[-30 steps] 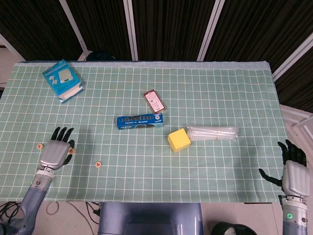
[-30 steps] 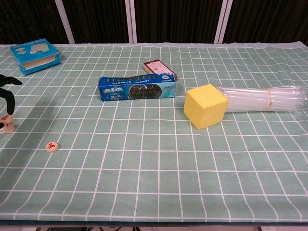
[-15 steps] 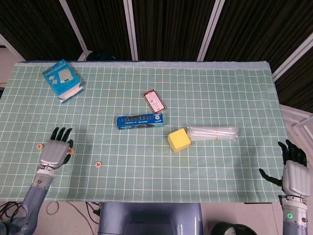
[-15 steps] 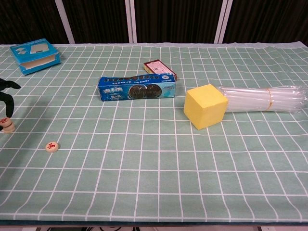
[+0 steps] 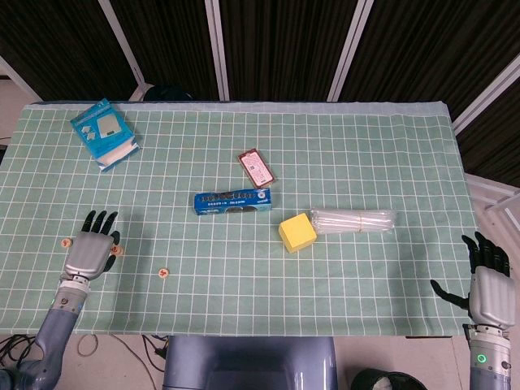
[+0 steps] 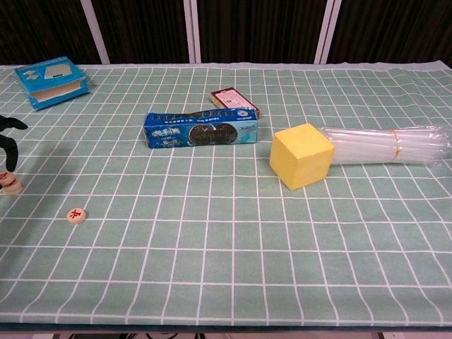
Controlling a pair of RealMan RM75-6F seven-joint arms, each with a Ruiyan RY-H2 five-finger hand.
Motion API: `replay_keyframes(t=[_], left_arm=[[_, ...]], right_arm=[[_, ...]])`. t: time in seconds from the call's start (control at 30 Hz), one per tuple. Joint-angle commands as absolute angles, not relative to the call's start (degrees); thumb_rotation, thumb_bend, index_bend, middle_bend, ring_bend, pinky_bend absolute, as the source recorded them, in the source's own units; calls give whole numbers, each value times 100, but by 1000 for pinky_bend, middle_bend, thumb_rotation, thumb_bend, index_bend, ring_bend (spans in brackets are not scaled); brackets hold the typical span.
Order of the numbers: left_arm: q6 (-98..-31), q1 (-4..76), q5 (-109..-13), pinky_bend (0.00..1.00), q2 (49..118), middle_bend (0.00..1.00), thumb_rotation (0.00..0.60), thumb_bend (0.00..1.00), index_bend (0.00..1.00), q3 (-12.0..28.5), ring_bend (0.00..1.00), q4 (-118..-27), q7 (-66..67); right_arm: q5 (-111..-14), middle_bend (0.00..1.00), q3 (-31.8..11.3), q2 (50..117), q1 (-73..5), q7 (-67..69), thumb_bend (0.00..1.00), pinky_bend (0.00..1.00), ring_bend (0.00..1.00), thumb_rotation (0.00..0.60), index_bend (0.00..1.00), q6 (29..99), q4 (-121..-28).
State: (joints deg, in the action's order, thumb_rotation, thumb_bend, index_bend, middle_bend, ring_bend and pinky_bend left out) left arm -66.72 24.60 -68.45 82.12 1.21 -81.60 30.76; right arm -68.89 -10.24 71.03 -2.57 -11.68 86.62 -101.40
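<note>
My left hand (image 5: pixel 88 252) hovers palm down over the table's front left, fingers spread and holding a small round game piece; only its dark fingertips (image 6: pixel 7 141) show at the chest view's left edge. Small round game pieces lie around it: one (image 5: pixel 66 241) just left of it, two (image 5: pixel 119 250) at its right side, the held one on top of the other, seen also as the pieces (image 6: pixel 10 182) below the fingertips, and a fourth (image 5: pixel 163 273) (image 6: pixel 76 215) farther right. My right hand (image 5: pixel 489 288) hangs off the table's front right corner, fingers apart and empty, outside the chest view.
A blue cookie pack (image 5: pixel 232 201) (image 6: pixel 200 130) lies mid-table with a small red box (image 5: pixel 257 167) (image 6: pixel 234 100) behind it. A yellow cube (image 5: pixel 297 232) (image 6: pixel 301 155) touches a clear bag of straws (image 5: pixel 353 220) (image 6: pixel 385 144). A blue carton (image 5: pixel 104 132) (image 6: pixel 51 81) sits far left.
My left hand has drawn back slightly toward the left and front, so less of its fingers shows in the chest view. The right hand and all objects but the game piece in my left hand, which moved down and left with it, stayed put.
</note>
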Motion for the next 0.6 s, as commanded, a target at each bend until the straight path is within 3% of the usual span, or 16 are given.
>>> replay_keyframes(t=[0.03,0.6], left_arm=[[-6660,2462,-6843,0,8223,68,600,310,498,131,0,-8144,3095],[-6632,2441,-6842,0,8260,68,600,310,484,166,0,-8134,3186]], right_arm=[[-6868,52,-1030,7098,-256,-1164,267,0,13,600,118,8653,-10147],[-6854,52,-1030,7094,-258,-1182,267,0,13,600,118,8653,-10157]])
